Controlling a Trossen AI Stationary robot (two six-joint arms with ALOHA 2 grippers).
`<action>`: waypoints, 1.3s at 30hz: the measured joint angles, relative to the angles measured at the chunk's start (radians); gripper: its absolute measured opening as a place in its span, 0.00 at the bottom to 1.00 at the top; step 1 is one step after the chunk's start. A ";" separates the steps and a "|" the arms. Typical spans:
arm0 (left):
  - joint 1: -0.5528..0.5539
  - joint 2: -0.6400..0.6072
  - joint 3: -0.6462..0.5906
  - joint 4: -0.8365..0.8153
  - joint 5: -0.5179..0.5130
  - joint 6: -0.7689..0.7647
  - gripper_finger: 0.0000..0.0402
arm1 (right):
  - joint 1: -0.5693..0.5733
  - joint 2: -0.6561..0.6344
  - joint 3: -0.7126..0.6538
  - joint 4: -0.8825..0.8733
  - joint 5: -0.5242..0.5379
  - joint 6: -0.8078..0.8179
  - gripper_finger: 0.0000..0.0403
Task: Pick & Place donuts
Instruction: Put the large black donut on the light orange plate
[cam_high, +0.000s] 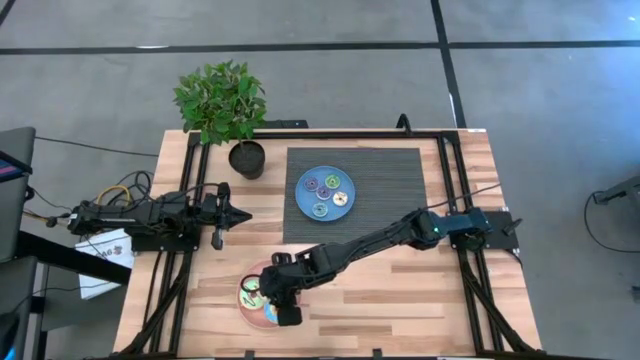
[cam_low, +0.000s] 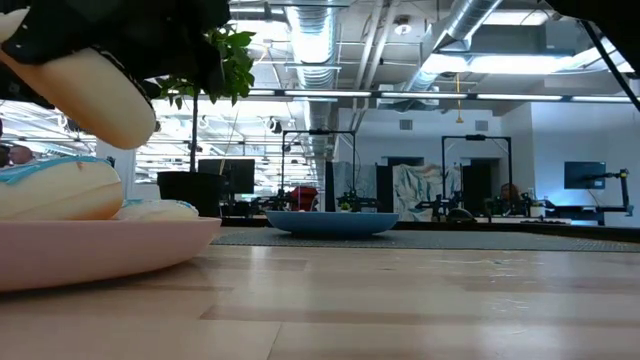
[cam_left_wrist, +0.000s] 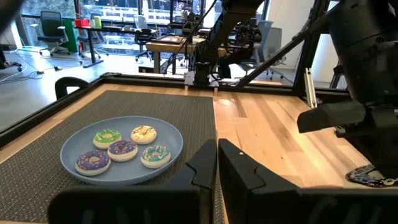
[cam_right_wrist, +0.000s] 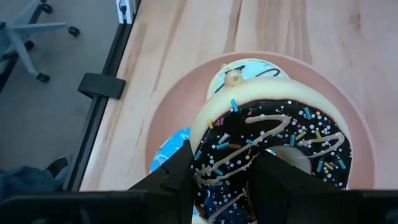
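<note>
Dark brown icing with white squiggles and coloured sprinkles marks the donut that the right claw is pinching, its two fingers closed across one side of the ring, one inside the hole and one outside as far as the wrist view shows. The donut hangs tilted over the pink plate at the near edge of the desk, just above the other large donuts lying there: a light blue one and a white one are visible, the rest hidden under the arm in the high view.

Judging by its moulded, pale underside in the low view, the ring looks light and fairly stiff, a toy rather than anything soft, so it should not sag in the grip. The glossy icing may be slick, and a pinch on one side only lets the ring swing or twist. Taking it across the band, through the hole, seems the sound hold; a squeeze on the outer rim alone would likely slip.

Five mini donuts sit together on the blue plate on the dark mat, well apart from the pink plate. The left claw waits at the left side of the desk, fingers pressed together and holding nothing.
</note>
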 joint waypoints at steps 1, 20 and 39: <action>0.000 0.000 0.000 0.000 0.000 0.000 0.02 | 0.000 0.000 0.000 0.000 0.000 -0.003 0.28; 0.000 0.000 0.000 0.000 0.000 0.000 0.02 | -0.002 0.056 0.000 0.053 -0.033 0.029 0.32; 0.000 0.000 0.000 0.000 0.000 0.000 0.02 | -0.009 0.056 0.000 0.048 -0.059 0.118 0.73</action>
